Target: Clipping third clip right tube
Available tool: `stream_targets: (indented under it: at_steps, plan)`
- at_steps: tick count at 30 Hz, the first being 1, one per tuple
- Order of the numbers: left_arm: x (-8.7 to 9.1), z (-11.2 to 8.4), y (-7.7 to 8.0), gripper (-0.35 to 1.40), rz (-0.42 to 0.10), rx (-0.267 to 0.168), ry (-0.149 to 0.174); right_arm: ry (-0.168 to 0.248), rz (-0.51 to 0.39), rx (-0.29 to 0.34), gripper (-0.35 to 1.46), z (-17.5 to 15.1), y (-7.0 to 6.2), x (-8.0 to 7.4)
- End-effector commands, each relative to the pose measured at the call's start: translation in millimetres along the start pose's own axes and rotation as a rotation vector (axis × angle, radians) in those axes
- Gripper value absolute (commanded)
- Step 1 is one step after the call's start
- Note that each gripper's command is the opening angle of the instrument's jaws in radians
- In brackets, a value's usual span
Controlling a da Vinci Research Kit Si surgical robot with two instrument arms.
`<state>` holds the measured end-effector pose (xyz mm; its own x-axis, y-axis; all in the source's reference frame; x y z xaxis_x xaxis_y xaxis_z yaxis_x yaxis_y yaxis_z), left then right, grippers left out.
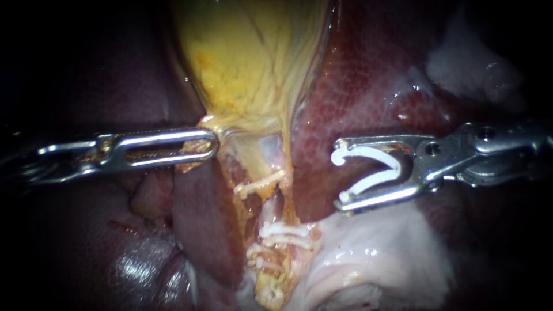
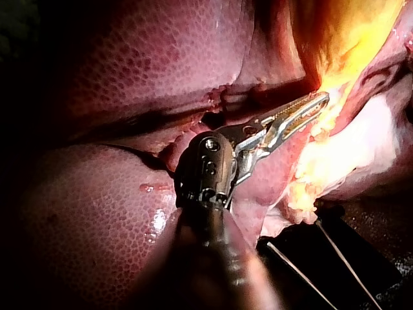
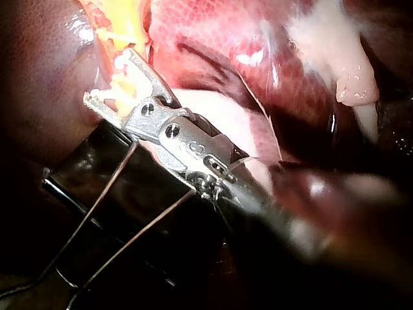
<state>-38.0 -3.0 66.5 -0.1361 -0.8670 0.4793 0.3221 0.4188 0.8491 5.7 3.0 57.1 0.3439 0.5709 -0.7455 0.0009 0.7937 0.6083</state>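
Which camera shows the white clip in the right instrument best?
The endoscope view: the clip shows whole, spread in a V, at the tip of the right instrument. In the right wrist view I cannot make it out; the left wrist view does not show it.

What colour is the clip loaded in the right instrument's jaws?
White; the loaded clip shows best in the endoscope view.

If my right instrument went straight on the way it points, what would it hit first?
Probably the tube with the white clip already on it, just ahead of the right instrument's loaded clip; depth is unclear.
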Motion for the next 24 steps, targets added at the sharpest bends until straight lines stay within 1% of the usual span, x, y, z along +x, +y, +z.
stream_targets:
  at_steps: [1, 3, 5, 7, 9, 12, 14, 19, 24]
  plan:
    - [0.0, -0.1, 0.0, -0.35, 0.0, 0.002, -0.002, -0.001, 0.006, 0.005, 0.6, 0.4, 0.1, -0.5]
    - [0.0, -0.3, -0.1, -0.35, 0.0, 0.003, -0.002, -0.012, 0.019, 0.006, 0.6, 1.0, 0.3, -1.3]
    - [0.0, -0.5, 0.0, -0.35, 0.0, 0.001, -0.002, -0.032, 0.036, 0.005, 0.6, 1.7, 0.7, -2.6]
    - [-0.1, -0.8, 0.0, -0.35, 0.0, 0.0, -0.003, -0.052, 0.055, 0.012, 0.59, 2.8, 1.2, -4.3]
    - [-0.2, -1.0, 0.0, -0.35, -0.001, -0.002, -0.003, -0.064, 0.066, 0.016, 0.59, 3.6, 1.4, -5.4]
    - [-0.3, -1.2, -0.2, -0.35, -0.002, 0.0, -0.006, -0.081, 0.089, 0.017, 0.59, 5.3, 2.0, -7.6]
    - [-0.4, -1.3, -0.3, -0.35, -0.002, -0.003, -0.007, -0.087, 0.099, 0.017, 0.58, 6.1, 2.4, -8.6]
    - [-0.5, -1.7, -0.3, -0.35, -0.003, -0.004, -0.007, -0.092, 0.128, 0.013, 0.58, 7.3, 3.7, -10.8]
    - [-0.6, -2.1, -0.3, -0.35, -0.003, -0.004, -0.01, -0.097, 0.141, 0.008, 0.58, 7.9, 4.8, -11.8]
